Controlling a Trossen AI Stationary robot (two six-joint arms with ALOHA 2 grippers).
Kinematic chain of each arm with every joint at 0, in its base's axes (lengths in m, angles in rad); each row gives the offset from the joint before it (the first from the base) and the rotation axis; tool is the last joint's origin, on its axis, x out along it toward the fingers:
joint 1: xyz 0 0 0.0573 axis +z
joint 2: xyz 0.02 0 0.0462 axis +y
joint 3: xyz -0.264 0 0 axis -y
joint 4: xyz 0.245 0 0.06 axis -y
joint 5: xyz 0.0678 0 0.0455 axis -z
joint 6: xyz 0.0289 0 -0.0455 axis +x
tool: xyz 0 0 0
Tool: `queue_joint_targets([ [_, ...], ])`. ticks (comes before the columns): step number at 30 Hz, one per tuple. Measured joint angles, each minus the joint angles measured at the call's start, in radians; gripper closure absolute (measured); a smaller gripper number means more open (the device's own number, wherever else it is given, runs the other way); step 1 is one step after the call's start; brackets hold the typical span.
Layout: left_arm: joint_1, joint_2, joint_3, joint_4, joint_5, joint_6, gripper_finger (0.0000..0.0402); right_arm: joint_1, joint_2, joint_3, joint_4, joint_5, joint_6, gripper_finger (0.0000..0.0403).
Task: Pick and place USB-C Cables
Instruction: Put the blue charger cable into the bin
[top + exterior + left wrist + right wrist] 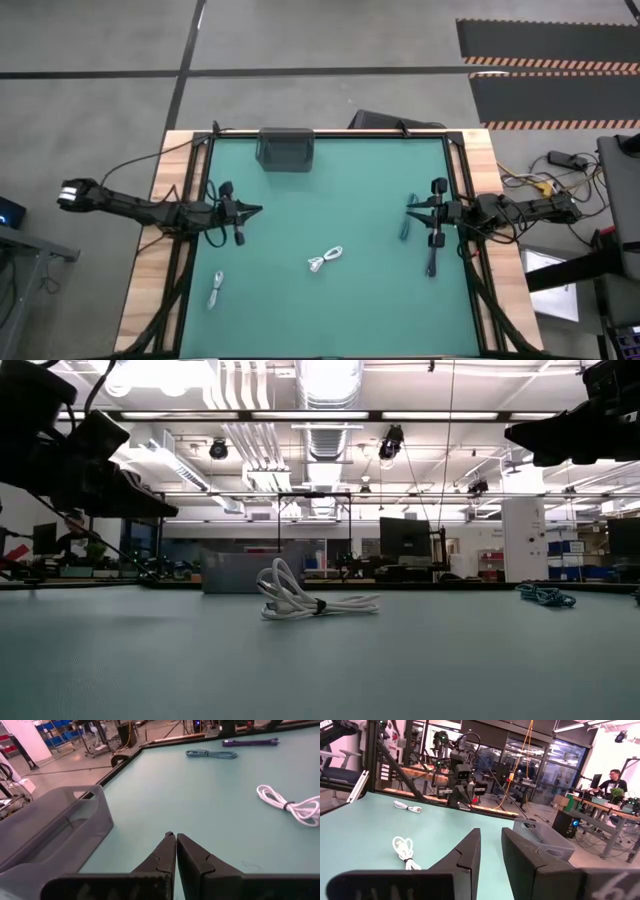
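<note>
1. The table [330, 310] has a smooth, matte teal top inside a dark frame, with pale wood boards along both sides.
2. A white cable [326, 259] lies near the middle of the mat: thin, glossy cord coiled into loose loops and cinched by a dark tie. The low view shows it as an arched loop [300, 595], and both wrist views catch it too [292, 806] [405, 851].
3. A second pale cable [216, 290] lies stretched out on the mat toward the near left corner, well apart from the first.
4. A grey-blue cable [405, 229], a narrow braided-looking bundle [211, 754], lies just beside the right gripper [412, 208]. A dark blue-purple cable [432, 262] lies straight, nearer the right edge [250, 742].
5. A grey translucent plastic bin [285, 148] with rounded corners and a cut-out handle [55, 827] sits at the far edge, left of the middle.
6. The left gripper [255, 210] hovers over the left part of the mat, its angular black fingers pressed together and holding nothing [175, 851].
7. The right gripper hovers over the right part, its fingers slightly parted with a narrow gap and nothing between them [490, 851].
8. A person [613, 781] sits at a desk in the room beyond.
</note>
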Motion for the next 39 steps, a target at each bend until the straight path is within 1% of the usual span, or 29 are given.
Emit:
queue_joint_targets([
  [12,0.000,0.052,0.000,0.000,0.000,0.000,0.0402,0.000,0.000,0.000,0.000,0.000,0.000,0.0335],
  [26,0.000,0.140,0.000,0.000,0.000,0.000,0.0402,0.000,0.000,0.000,0.000,0.000,0.000,0.0335],
  [27,0.000,0.147,0.000,0.000,0.000,0.000,0.0402,0.000,0.000,0.000,0.000,-0.001,0.011,0.0335],
  [28,0.000,0.154,0.000,0.000,0.000,0.000,0.0402,0.000,0.000,0.000,0.001,-0.005,0.055,0.0335],
  [30,0.000,0.170,0.000,0.000,0.000,0.000,0.0402,0.000,0.000,0.000,0.011,-0.007,0.188,0.0335],
  [32,0.000,0.182,0.000,0.005,-0.003,0.003,0.0402,0.000,0.000,0.000,0.038,0.001,0.277,0.0335],
  [35,0.000,0.196,0.000,0.076,-0.011,-0.002,0.0402,0.000,-0.001,0.000,0.062,0.001,0.312,0.0335],
  [39,0.000,0.215,0.000,0.314,-0.012,0.001,0.0402,0.000,-0.001,0.000,0.069,0.001,0.261,0.0335],
])
